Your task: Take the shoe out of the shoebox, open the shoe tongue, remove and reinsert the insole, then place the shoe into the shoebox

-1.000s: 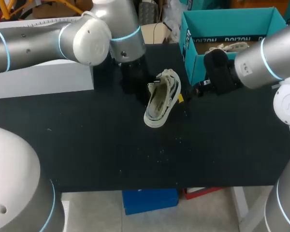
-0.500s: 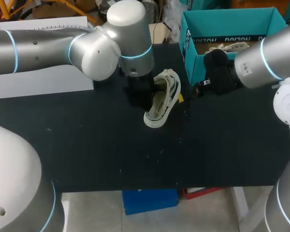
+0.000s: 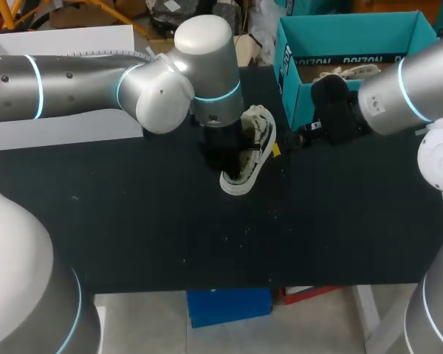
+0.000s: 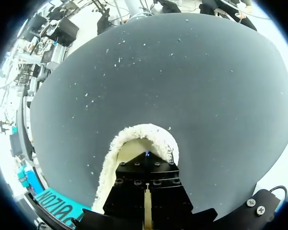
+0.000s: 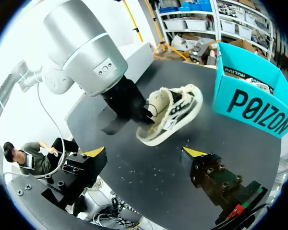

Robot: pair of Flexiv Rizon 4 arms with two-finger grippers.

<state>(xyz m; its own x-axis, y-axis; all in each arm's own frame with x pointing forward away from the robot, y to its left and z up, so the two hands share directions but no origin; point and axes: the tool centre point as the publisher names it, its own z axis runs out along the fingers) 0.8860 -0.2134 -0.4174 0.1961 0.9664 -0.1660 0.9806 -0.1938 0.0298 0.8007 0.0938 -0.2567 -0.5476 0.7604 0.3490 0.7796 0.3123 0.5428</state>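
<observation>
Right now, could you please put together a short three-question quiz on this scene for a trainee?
1. True or false: the shoe being handled sits inside the teal shoebox.
2. Which arm's gripper is at that shoe's opening? A. left B. right C. neither
3. In one word, is the right gripper open or shut?

Key
1. False: it lies on the black table, beside the shoebox.
2. A: the left gripper reaches into the shoe's opening.
3. Open: its yellow tips stand wide apart with nothing between them.
</observation>
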